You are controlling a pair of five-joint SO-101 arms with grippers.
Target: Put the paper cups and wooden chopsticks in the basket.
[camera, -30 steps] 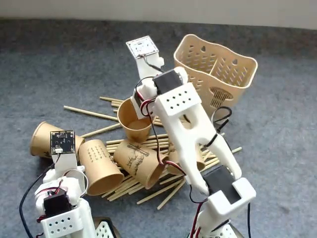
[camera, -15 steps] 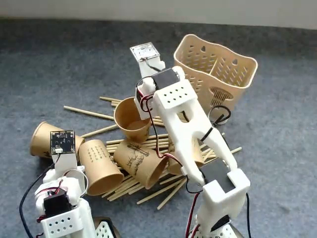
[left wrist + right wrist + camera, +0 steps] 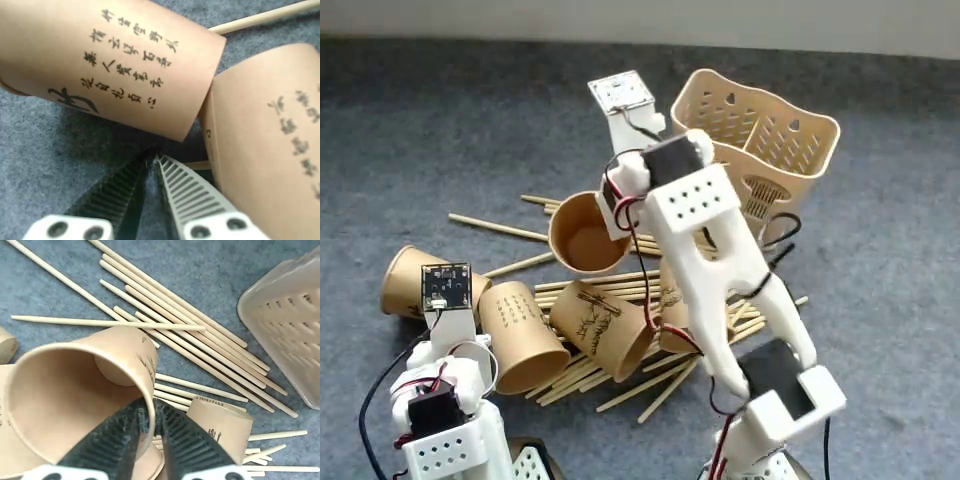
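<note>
A: How is the carry best done?

B: The paper cup (image 3: 588, 232) is clamped by its rim in the right gripper (image 3: 147, 412), one jaw inside and one outside, and is held raised just beside the basket (image 3: 790, 165). It should be lifted above the near wall and released only once it is over the opening.

A: What cannot be made out?

B: The chopsticks (image 3: 200, 340) and lying cups (image 3: 525, 335) near the basket are partly covered by the right arm, so they cannot be counted. The left gripper (image 3: 152, 162), jaws together and empty, is held well apart from the basket.

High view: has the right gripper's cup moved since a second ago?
Yes. The cup has risen away from the chopsticks and tipped its mouth toward the camera, the right gripper edging toward the basket.
</note>
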